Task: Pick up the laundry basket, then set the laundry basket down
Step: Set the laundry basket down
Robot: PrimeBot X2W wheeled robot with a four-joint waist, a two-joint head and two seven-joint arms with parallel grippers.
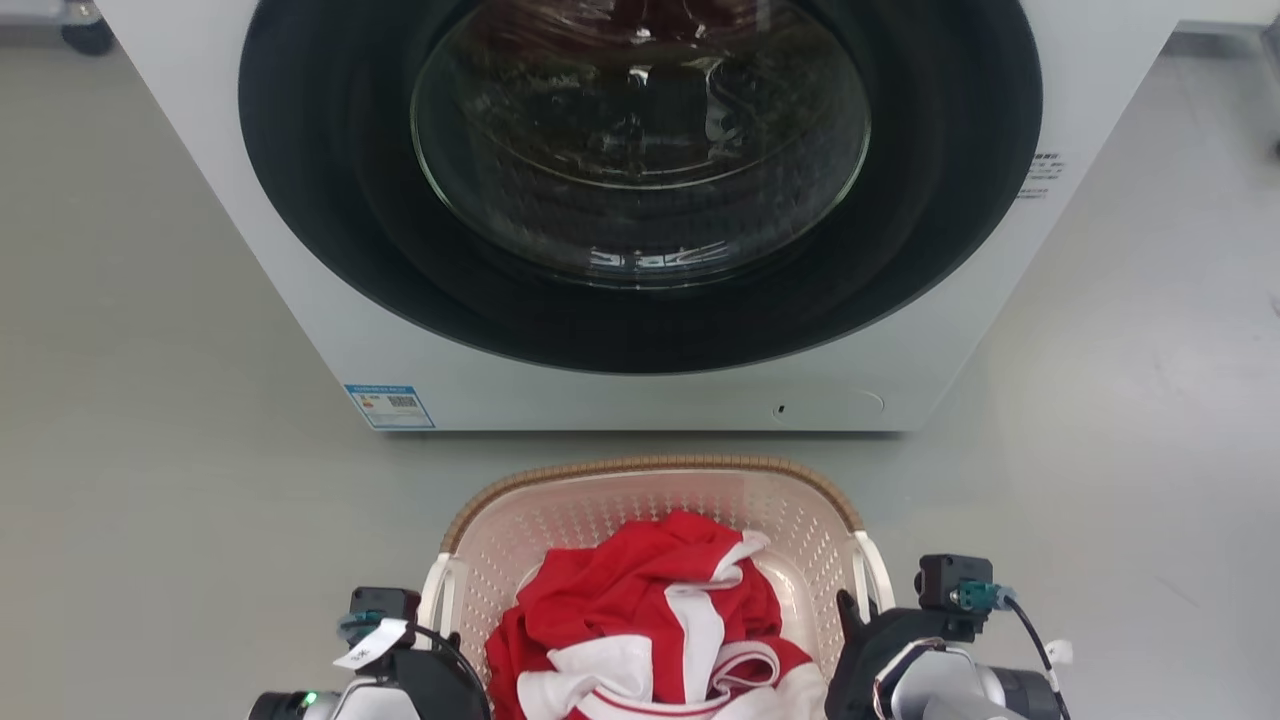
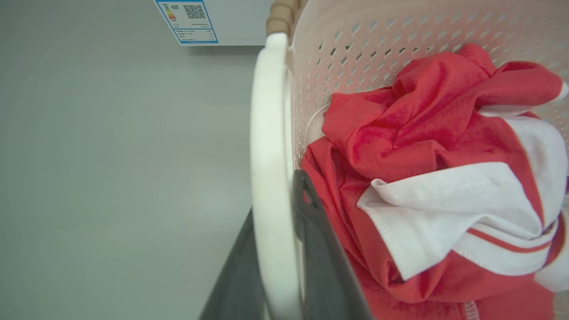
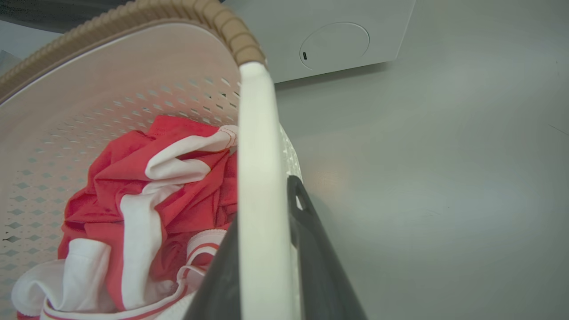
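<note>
The laundry basket [image 1: 650, 466], cream and perforated with a brown woven-look rim, sits low in the head view just before the washing machine. A crumpled red and white garment [image 1: 650, 615] fills it. My left gripper [image 1: 448, 640] is at the basket's left side. In the left wrist view, the left gripper [image 2: 275, 200] is shut on the white left handle [image 2: 266, 111], one dark finger on each side. My right gripper [image 1: 856, 618] is at the right side. In the right wrist view, the right gripper [image 3: 264, 202] is shut on the white right handle [image 3: 255, 133]. Whether the basket's base touches the floor is hidden.
A white front-loading washing machine [image 1: 640, 400] with a dark round glass door [image 1: 640, 150], shut, stands right behind the basket. A blue-edged label [image 1: 390, 406] is stuck at its lower left corner. Grey floor [image 1: 150, 450] spreads to both sides.
</note>
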